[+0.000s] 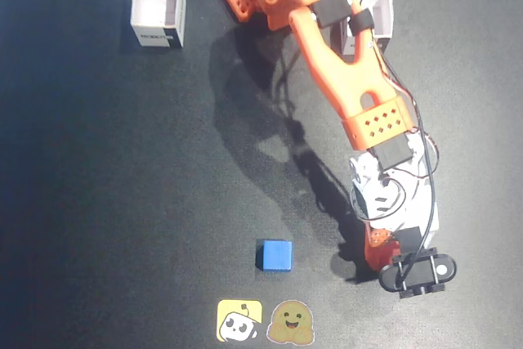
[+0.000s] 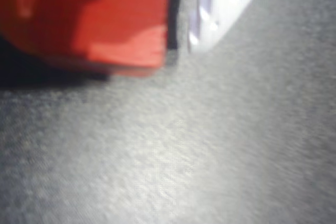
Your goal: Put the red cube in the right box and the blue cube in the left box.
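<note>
In the fixed view my gripper (image 1: 382,255) is low over the mat at the lower right, around the red cube (image 1: 379,256), which is mostly hidden under it. In the wrist view the red cube (image 2: 105,19) fills the upper left, blurred, with a thin dark gap to my white finger (image 2: 220,3). The other finger is hidden. The blue cube (image 1: 274,255) sits alone on the mat to the left of the gripper. The right box (image 1: 158,10), pinkish inside, stands at the view's top left. The left box (image 1: 372,14), with its bright white wall, stands at the top right behind the arm.
The orange arm (image 1: 343,63) stretches from its base at top centre down to the lower right. Two stickers, a yellow one (image 1: 239,320) and a brown one (image 1: 292,322), lie at the front edge below the blue cube. The mat (image 1: 98,202) is dark.
</note>
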Controlling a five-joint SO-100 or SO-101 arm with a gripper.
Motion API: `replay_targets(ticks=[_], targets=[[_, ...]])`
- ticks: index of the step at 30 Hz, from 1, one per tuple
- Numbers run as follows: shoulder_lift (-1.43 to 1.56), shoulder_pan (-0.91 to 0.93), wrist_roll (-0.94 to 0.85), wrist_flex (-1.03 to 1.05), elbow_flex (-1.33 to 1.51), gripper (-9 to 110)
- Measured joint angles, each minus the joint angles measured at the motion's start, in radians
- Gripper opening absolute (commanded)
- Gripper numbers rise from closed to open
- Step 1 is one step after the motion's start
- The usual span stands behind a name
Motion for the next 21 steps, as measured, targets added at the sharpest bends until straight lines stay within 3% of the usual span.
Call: replay_targets(ticks=[15,21], targets=[[-0.008,0.009,0.005,0.020,0.000,12],[0.057,0.015,0.009,0.129,0.002,13]])
